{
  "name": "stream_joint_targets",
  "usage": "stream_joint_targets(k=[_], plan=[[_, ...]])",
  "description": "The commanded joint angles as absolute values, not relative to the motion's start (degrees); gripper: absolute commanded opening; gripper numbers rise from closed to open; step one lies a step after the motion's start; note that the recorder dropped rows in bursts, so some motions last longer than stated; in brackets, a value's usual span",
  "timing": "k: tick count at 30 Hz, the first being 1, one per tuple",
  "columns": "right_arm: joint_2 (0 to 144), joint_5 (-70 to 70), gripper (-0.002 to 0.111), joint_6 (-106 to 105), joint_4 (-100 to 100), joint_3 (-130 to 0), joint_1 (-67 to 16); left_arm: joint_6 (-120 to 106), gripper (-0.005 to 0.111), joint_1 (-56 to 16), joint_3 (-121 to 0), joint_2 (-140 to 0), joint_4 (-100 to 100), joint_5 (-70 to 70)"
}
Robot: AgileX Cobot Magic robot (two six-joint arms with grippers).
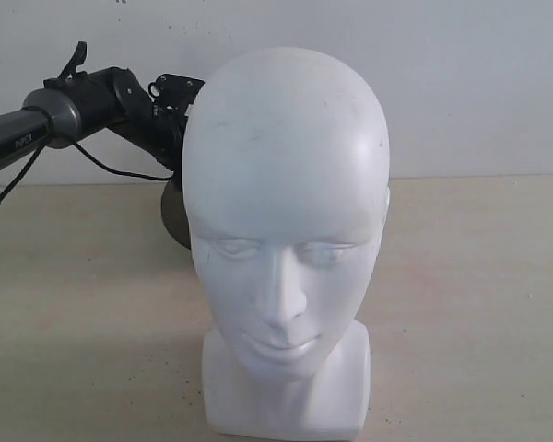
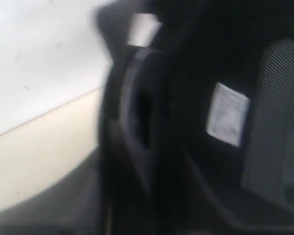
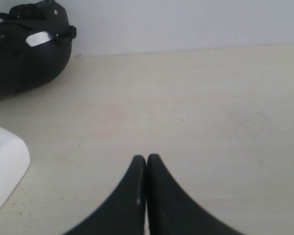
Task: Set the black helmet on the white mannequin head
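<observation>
The white mannequin head (image 1: 286, 239) stands upright in the front middle of the exterior view, facing the camera; its square base (image 3: 4, 169) shows in the right wrist view. Most of the black helmet (image 1: 173, 214) is hidden behind the head; only a dark edge shows at the head's left. In the right wrist view the helmet (image 3: 24, 54) rests on the table by the wall. My left gripper (image 1: 177, 97) reaches in behind the head, just above the helmet. The blurred left wrist view is filled by the helmet's inner lining and rim (image 2: 196, 122), and the jaws cannot be made out. My right gripper (image 3: 146, 159) is shut and empty, low over bare table.
A pale wooden table (image 1: 479, 276) runs back to a white wall (image 1: 479, 83). The left arm's cable (image 1: 111, 168) hangs to the left of the head. A white label (image 2: 227, 120) is sewn inside the helmet.
</observation>
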State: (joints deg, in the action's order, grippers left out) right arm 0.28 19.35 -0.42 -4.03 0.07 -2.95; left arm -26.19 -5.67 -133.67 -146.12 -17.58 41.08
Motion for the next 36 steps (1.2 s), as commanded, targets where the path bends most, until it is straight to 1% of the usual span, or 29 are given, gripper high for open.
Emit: stream_joint_targets(k=[1, 5, 8, 12, 13, 15, 18, 20, 24, 28, 30, 36], plan=[[0.0, 19.14, 0.0, -0.38, -4.09, 0.0, -2.85, -26.86, 0.005, -5.92, -135.05, -145.62, -16.0, 45.07], [0.0, 19.14, 0.0, -0.38, -4.09, 0.0, -2.85, -25.36, 0.004, -5.69, -135.37, -143.47, -8.64, 49.85], [0.0, 19.14, 0.0, -0.38, -4.09, 0.0, -2.85, -24.18, 0.004, -4.46, -135.37, -141.89, -7.88, 54.3], [0.0, 19.14, 0.0, -0.38, -4.09, 0.0, -2.85, -19.67, 0.004, -0.93, -135.37, -139.79, -7.88, 60.64], [0.0, 19.14, 0.0, -0.38, -4.09, 0.0, -2.85, -19.25, 0.004, 1.11, -135.37, -138.29, -7.99, 64.43], [0.0, 19.14, 0.0, -0.38, -4.09, 0.0, -2.85, -19.94, 0.004, 3.01, -135.37, -135.53, -8.09, 69.91], [0.0, 19.14, 0.0, -0.38, -4.09, 0.0, -2.85, -19.83, 0.004, 3.82, -132.52, -129.18, -8.38, 69.96], [0.0, 19.14, 0.0, -0.38, -4.09, 0.0, -2.85, -19.83, 0.004, 3.82, -127.88, -123.23, -8.49, 69.18], [0.0, 19.14, 0.0, -0.38, -4.09, 0.0, -2.85, -18.94, 0.004, 3.82, -109.42, -111.19, -8.77, 66.6], [0.0, 19.14, 0.0, -0.38, -4.09, 0.0, -2.85, -15.16, 0.004, 4.1, -85.47, -95.08, -7.45, 49.95], [0.0, 19.14, 0.0, -0.38, -4.09, 0.0, -2.85, -12.6, 0.004, 4.38, -74.77, -88.09, -6.59, 45.16], [0.0, 19.14, 0.0, -0.38, -4.09, 0.0, -2.85, -1.37, 0.004, 4.38, -57.31, -78.49, -6.59, 34.86]])
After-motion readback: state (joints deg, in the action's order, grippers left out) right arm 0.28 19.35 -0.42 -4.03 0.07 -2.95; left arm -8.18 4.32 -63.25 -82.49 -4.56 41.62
